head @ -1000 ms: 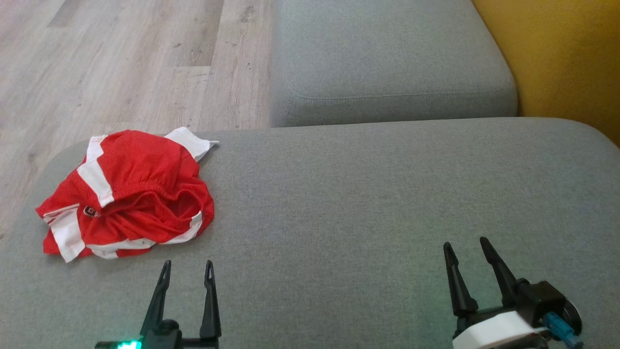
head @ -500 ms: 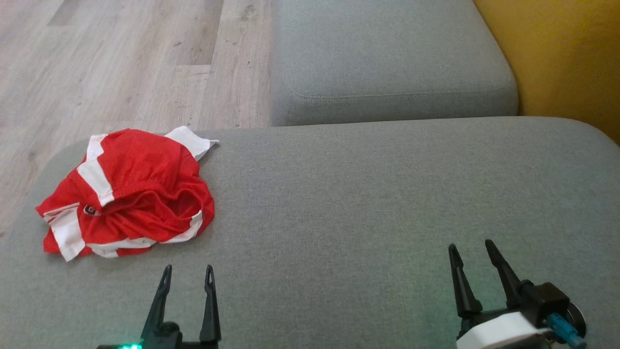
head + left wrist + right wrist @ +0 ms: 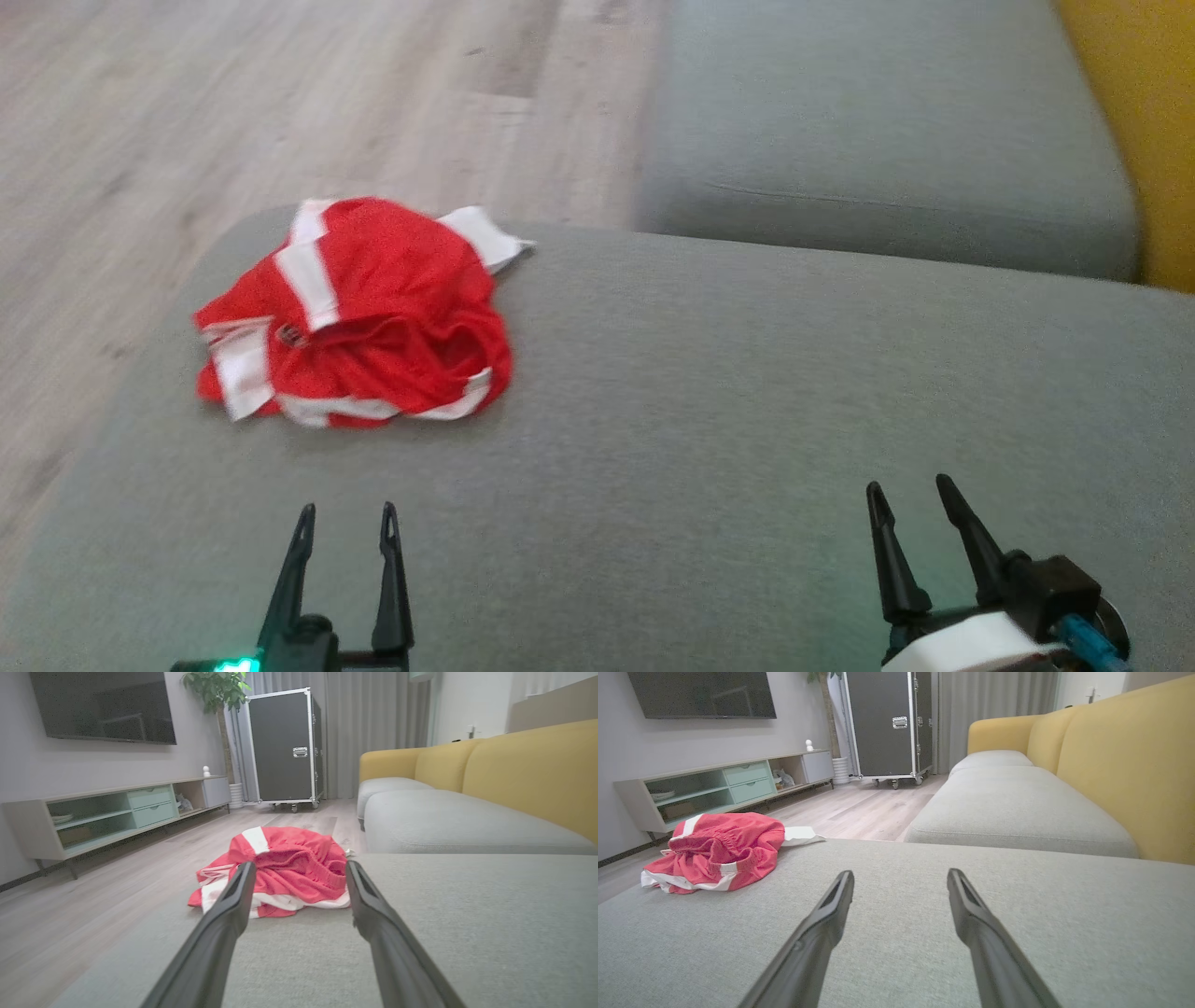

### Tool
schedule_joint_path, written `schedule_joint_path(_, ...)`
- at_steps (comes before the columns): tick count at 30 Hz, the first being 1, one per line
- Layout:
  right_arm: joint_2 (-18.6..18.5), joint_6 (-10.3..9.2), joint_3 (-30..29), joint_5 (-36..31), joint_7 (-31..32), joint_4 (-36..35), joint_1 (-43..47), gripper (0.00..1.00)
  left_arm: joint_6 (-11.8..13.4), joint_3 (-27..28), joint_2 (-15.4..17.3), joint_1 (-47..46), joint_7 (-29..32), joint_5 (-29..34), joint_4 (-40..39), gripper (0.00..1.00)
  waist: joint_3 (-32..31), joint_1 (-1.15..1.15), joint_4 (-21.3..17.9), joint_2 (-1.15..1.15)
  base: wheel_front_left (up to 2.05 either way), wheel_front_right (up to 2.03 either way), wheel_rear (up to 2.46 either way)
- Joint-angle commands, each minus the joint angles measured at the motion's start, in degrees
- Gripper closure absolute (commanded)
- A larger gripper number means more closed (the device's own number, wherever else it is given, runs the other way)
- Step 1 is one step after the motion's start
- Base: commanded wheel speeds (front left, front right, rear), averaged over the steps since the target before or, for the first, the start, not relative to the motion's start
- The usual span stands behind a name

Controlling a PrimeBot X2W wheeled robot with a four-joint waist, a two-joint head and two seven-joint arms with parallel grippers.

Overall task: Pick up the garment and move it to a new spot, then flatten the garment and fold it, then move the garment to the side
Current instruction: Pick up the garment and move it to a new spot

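1. At my far left, pale wooden floor (image 3: 140, 140) runs along the edge of the seat.
2. The garment (image 3: 373, 308), red with white stripes, lies in a crumpled heap on the near grey cushion (image 3: 709, 401), close to its far left corner. One white-edged flap points toward the far edge. Nothing is touching it.
3. The left gripper (image 3: 346, 511) sits low at my near edge, fingers pointing up the head view and spread wide with nothing between them. It is short of the garment, with a strip of bare cushion between the fingertips and the cloth. Through the left wrist camera I see the heap straight ahead, framed between the two fingers.
4. The middle of the near cushion shows plain grey fabric.
5. The right gripper (image 3: 907, 485) rests low at my near right, also spread wide and holding nothing, well apart from the garment. From the right wrist camera the heap lies off to the left.
6. Beyond the near cushion, a second grey cushion (image 3: 887, 140) lies further back on the right.
7. At the far right rises the yellow backrest (image 3: 1162, 140).
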Motion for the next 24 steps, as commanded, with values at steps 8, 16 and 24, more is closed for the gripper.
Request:
schedule_joint_path(8, -0.56, -0.04, 0.91, 0.0, -0.78, -2.77, -2.72, 0.0, 0.6, 3.62, 0.33, -2.44, -0.55, 0.39, -2.67, 0.0, 0.78, 0.0, 12.03, 0.0, 0.0, 0.0, 0.0)
schedule_joint_path(16, -0.56, -0.04, 1.51, -1.54, -0.78, -2.94, -3.62, 0.0, 2.71, 5.43, 0.54, -2.32, -0.55, 1.42, -6.94, 0.0, 2.63, 0.0, 14.96, 0.0, 0.0, 0.0, 0.0)
schedule_joint_path(24, -0.56, -0.04, -1.6, -5.04, -0.78, -3.77, -2.34, 0.0, 1.55, 5.07, 3.17, -7.4, -0.55, 2.43, -12.9, 0.0, 5.63, 0.0, 16.2, 0.0, 0.0, 0.0, 0.0)
